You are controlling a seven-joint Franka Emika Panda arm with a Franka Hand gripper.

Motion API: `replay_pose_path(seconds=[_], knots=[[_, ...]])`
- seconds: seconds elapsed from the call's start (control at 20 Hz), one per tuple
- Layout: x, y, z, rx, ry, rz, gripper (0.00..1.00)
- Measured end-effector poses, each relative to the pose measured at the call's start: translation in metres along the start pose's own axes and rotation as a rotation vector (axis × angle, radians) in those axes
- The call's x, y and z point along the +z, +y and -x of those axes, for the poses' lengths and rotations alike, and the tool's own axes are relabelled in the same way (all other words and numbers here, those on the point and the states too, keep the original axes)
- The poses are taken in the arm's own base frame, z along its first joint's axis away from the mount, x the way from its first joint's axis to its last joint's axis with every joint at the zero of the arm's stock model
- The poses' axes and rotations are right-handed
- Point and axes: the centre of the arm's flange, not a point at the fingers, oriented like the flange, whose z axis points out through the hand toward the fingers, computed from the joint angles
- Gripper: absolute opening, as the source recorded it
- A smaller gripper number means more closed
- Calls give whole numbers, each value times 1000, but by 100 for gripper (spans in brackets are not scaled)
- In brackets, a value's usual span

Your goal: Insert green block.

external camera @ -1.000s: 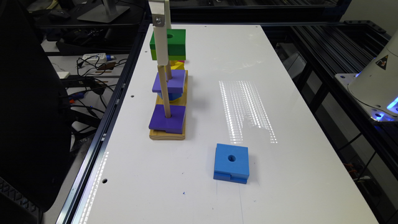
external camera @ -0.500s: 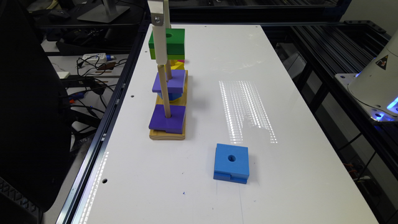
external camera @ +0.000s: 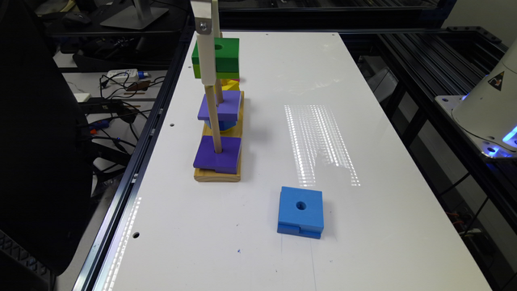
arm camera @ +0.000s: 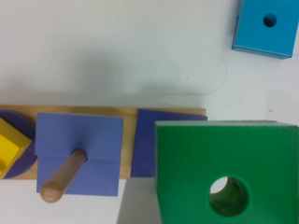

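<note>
White table with glare streaks, green block raised above wooden peg base, blue block nearer, cables on the exterior view's left, pincer state unclear.

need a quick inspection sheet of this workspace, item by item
surface: white table, glare patch near the middle, otherwise bare
job's things: green block held up in the air over the near end of the wooden base; in the wrist view its hole is off the peg
clutter: blue block lying flat, apart from the base; two purple blocks on pegs; a yellow piece at the base's far end
gripper: a white part in front of the green block; fingers cannot be told
cables: tangle off the table's edge, exterior view's left
surroundings: black frame rails, white robot base at exterior view's right
</note>
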Motion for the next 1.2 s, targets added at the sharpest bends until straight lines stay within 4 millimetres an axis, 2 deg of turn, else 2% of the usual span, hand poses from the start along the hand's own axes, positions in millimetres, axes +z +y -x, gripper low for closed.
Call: replay_pose_path(seconds=[0.65, 0.9, 1.2], knots=[[0, 0, 0, 0, 0, -1, 0], [12, -2, -2, 1, -4, -3, 0], [14, -2, -2, 1, -5, -3, 0]])
